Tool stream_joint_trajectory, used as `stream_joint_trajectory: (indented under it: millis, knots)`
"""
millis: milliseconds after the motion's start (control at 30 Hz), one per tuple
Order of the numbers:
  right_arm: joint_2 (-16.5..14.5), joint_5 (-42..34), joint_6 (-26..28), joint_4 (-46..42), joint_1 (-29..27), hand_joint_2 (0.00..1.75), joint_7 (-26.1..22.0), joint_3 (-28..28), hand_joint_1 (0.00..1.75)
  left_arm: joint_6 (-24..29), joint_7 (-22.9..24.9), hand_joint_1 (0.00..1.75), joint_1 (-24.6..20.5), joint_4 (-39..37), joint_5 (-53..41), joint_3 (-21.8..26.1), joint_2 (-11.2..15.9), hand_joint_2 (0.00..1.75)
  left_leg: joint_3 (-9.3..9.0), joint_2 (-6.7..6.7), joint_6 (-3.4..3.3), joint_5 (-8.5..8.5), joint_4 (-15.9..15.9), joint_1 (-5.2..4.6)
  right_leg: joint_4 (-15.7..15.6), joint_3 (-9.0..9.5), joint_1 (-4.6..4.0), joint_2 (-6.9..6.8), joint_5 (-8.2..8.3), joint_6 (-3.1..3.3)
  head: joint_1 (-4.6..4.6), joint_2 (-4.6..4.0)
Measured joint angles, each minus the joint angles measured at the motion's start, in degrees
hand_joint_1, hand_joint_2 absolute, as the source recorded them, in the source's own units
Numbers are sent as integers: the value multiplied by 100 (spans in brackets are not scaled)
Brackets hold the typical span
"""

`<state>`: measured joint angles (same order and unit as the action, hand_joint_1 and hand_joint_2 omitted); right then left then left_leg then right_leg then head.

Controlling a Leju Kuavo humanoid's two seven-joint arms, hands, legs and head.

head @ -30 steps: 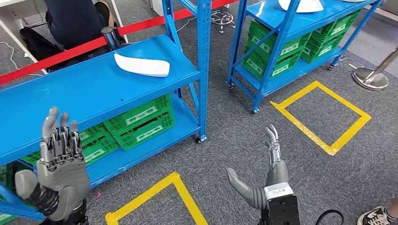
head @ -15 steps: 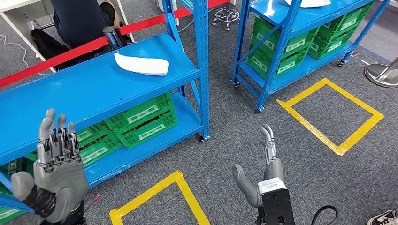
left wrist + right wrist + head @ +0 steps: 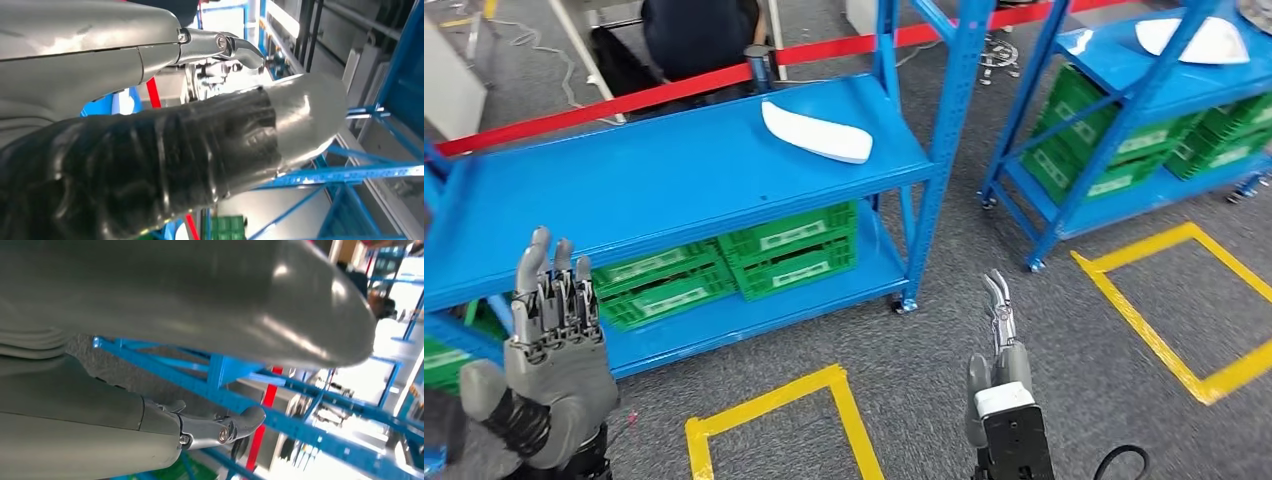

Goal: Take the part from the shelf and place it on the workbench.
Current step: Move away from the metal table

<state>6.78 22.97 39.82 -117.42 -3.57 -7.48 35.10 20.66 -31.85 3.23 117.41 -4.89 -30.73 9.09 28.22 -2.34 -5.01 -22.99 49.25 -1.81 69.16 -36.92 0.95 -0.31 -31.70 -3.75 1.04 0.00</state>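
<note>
The left hand (image 3: 554, 365) is raised before the blue shelf (image 3: 654, 190), fingers straight and spread, holding nothing. Green crates (image 3: 789, 245) sit on the lower level. The white part (image 3: 816, 132) lies on the upper level near a blue post (image 3: 944, 120), well apart from both hands. A red barrier (image 3: 624, 95) runs behind. The right hand (image 3: 996, 350) is empty over the floor, fingers extended.
</note>
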Motion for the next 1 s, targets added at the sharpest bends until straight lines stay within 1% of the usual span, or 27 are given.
stream_joint_trajectory:
  millis: [33,67,100,133,167,200,233,267,300,367,400,433,467,500,533,567,600,633,667,700,767,800,833,900,933,967,1000]
  knots:
    - [2,6,0,3,1,0,4,1,0,0,1,0,1,-2,1,0,1,0,-1,-85,19,-16,30,10,-335,118,14,45,229,-18,-23,0]
    - [2,15,0,4,2,0,7,1,0,0,0,0,1,-2,1,0,1,0,11,-166,47,-40,75,20,-765,280,47,182,454,-44,-53,0]
    - [2,22,0,8,2,0,10,2,0,0,-1,0,0,-1,4,0,2,0,47,-239,79,-75,143,17,-1154,453,103,386,598,-69,-94,0]
    - [1,29,0,13,-1,0,16,4,0,-1,0,0,-1,-1,9,1,3,0,102,-311,103,-95,215,15,-1418,576,152,565,671,-69,-123,0]
    - [1,37,0,18,-7,0,21,5,0,-3,-1,0,-3,1,12,1,4,0,164,-379,119,-99,266,10,-1543,638,188,687,676,-54,-127,0]
    - [2,42,0,22,-14,0,25,7,0,-5,-1,0,-3,1,16,1,4,0,238,-448,127,-95,301,6,-1574,667,201,698,657,-22,-117,0]
    - [2,46,0,26,-17,0,29,8,0,-7,-1,0,-1,2,16,1,5,0,292,-498,134,-88,320,20,-1567,663,202,612,653,15,-96,0]
    - [2,48,-1,28,-16,0,31,9,0,-9,-2,0,-1,3,16,0,4,0,351,-446,164,-123,377,23,-1565,667,202,533,647,43,-77,0]
    - [2,48,-1,28,-12,0,32,10,0,-9,-3,0,-4,4,17,0,4,0,455,-311,209,-217,548,35,-1562,675,202,448,638,69,-51,0]
    - [2,50,-2,26,-9,0,34,10,0,-9,-3,0,-12,3,17,0,4,0,816,66,328,-560,1276,81,-1567,687,183,278,625,107,31,0]
    - [3,51,-2,25,-14,0,34,10,0,-9,-2,0,-14,2,17,0,4,0,1050,181,374,-743,1734,118,-1570,689,166,183,620,112,78,0]
    - [4,52,-2,25,-18,0,34,9,0,-9,-2,0,-12,1,17,-1,4,0,1238,231,395,-863,2095,145,-1570,690,149,92,613,113,108,0]
    - [4,51,-2,25,-21,0,35,9,0,-9,-2,0,-9,1,17,-1,4,0,1329,249,389,-887,2269,158,-1570,696,130,4,605,115,130,0]
    - [4,51,-2,25,-19,0,35,9,0,-9,-2,0,-7,1,17,-1,4,0,1291,254,355,-804,2200,154,-1573,707,106,-77,599,121,156,0]
    - [4,51,-2,25,-13,0,37,9,0,-9,-2,0,-6,1,17,-1,4,0,1116,267,288,-634,1887,130,-1586,730,76,-143,594,126,182,0]
    - [4,50,-2,25,-6,0,39,10,0,-9,-2,0,-7,2,17,-1,4,0,850,316,186,-438,1433,83,-1617,766,56,-197,594,135,203,0]
    - [4,50,-2,25,2,0,44,10,0,-9,-1,0,-10,9,18,0,4,0,555,412,68,-277,945,-3,-1655,812,30,-244,595,140,197,0]
    - [5,50,-2,25,8,0,52,11,0,-11,-1,0,-21,18,18,0,3,0,308,499,-28,-183,541,-93,-1697,851,19,-280,601,136,190,0]
    - [7,51,-1,25,13,0,65,11,0,-14,-1,0,-34,27,19,0,2,0,157,568,-98,-159,285,-165,-1729,876,15,-318,607,131,191,0]
    - [11,52,-1,25,15,0,78,11,0,-16,1,0,-42,34,22,0,3,0,85,589,-132,-176,154,-211,-1744,887,4,-361,610,121,191,0]
    - [19,58,-2,21,26,0,99,11,0,-19,7,0,-37,39,28,-1,4,0,-1,518,-129,-175,18,-178,-1728,875,-14,-384,588,102,220,0]
    - [24,64,-2,17,31,0,107,11,0,-20,10,0,-33,40,32,-2,4,0,-63,484,-125,-156,-38,-148,-1610,819,-23,-317,514,94,212,0]
    - [28,71,-1,13,36,0,113,11,0,-22,13,0,-35,41,33,-3,2,0,-121,455,-120,-130,-82,-115,-1364,702,-31,-221,385,87,189,0]
    - [41,80,0,9,24,0,126,11,0,-26,17,0,-46,32,36,-4,1,0,-163,408,-122,-116,-88,-83,-495,278,-31,-43,6,69,123,0]
    - [49,81,0,10,16,0,131,11,0,-27,20,0,-46,26,37,-5,1,0,-160,379,-120,-123,-72,-78,-64,55,-30,-17,-135,53,87,0]
    - [56,81,0,10,9,0,135,12,0,-28,22,0,-44,17,38,-5,1,0,-163,348,-108,-137,-56,-76,210,-102,-28,-8,-186,31,62,0]
    - [62,83,0,11,7,0,139,13,0,-28,22,0,-42,9,39,-5,1,0,-171,314,-93,-157,-36,-71,251,-154,-25,-6,-120,11,43,0]
